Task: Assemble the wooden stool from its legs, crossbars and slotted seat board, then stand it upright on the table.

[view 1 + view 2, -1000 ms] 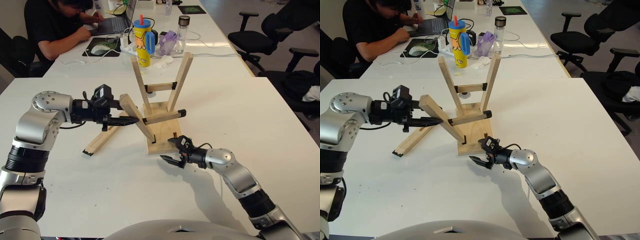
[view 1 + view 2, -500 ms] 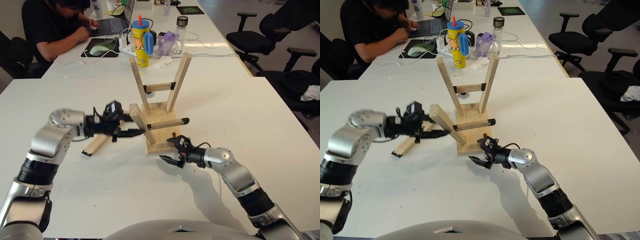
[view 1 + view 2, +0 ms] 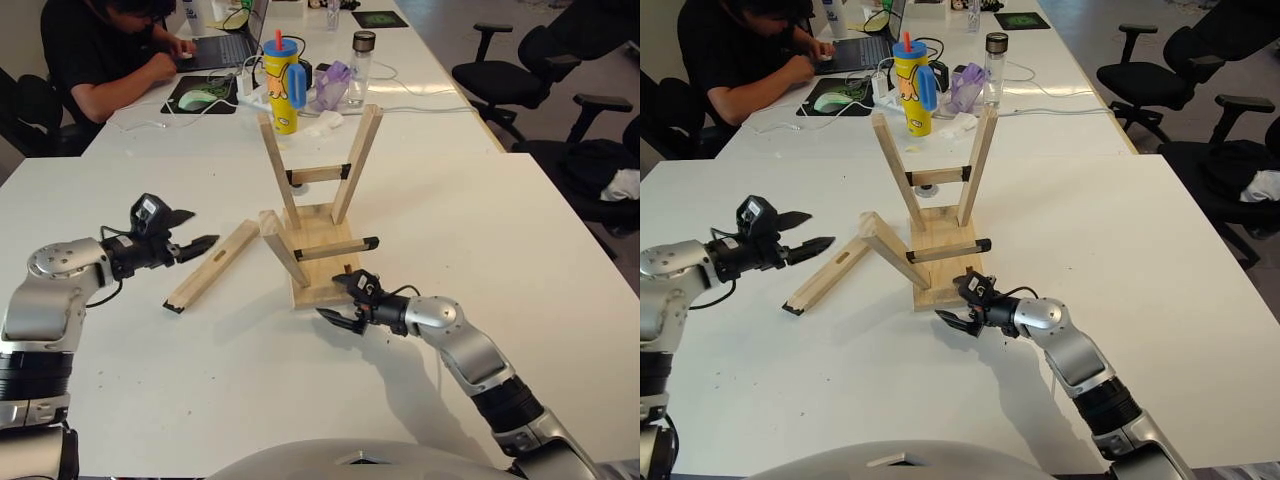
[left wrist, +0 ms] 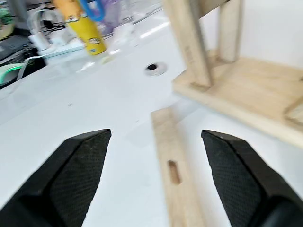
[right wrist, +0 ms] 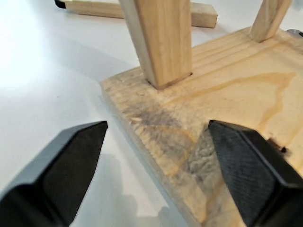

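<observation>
The right gripper (image 3: 333,300) is held wide open and low over the desk (image 3: 480,200), with the near corner of the seat board (image 3: 318,288) between its fingers. Beyond it, legs (image 3: 283,248) are set upward in the board and joined by crossbars (image 3: 318,174). The left gripper (image 3: 200,228) is also spread wide and empty. A loose leg (image 3: 212,265) lies flat just ahead of its fingertips.

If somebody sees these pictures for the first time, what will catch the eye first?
The half-built stool stands upside down in the middle of the white table, legs pointing up. A loose leg lies flat to its left, with the open left gripper raised to the left of it. The open right gripper sits at the seat board's near corner.
</observation>
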Controlling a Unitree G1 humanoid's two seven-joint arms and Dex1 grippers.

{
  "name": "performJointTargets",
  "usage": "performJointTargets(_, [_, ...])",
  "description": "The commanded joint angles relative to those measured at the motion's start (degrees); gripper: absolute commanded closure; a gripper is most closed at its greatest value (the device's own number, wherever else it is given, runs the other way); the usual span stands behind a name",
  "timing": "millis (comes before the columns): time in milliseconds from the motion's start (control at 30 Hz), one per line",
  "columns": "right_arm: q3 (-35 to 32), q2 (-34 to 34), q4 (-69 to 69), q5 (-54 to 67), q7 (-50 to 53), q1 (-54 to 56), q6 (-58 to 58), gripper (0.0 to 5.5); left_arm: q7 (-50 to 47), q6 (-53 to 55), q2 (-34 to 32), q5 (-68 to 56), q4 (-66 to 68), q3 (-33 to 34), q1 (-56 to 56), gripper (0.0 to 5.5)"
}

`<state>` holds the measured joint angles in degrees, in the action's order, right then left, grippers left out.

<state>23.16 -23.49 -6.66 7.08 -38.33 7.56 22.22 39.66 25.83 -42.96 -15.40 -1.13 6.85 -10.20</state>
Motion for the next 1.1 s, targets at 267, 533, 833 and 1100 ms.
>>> performJointTargets(267, [2.58, 5.14, 3.84, -1.43, 3.71, -1.82, 6.37, 1.54, -8.36, 13.81, 5.42, 4.74, -8.26, -4.81, 8.99, 1.95])
performJointTargets(533, [0.43, 6.59, 2.25, -0.53, 4.31, -2.76, 3.99, 1.54, -8.12, 14.89, 5.21, 5.83, -3.66, -4.74, 6.68, 1.95])
performJointTargets(833, [-3.41, 4.62, -6.88, 2.23, 3.46, -5.5, 2.63, 1.54, -6.06, 13.68, 3.33, 8.13, 0.27, -7.77, 8.41, 2.12])
performJointTargets(1100, [-13.39, -5.05, -16.87, 7.58, -1.66, -9.72, 4.58, 1.54, -4.67, 10.52, 3.29, 8.73, 4.14, -9.82, 8.08, 3.22])
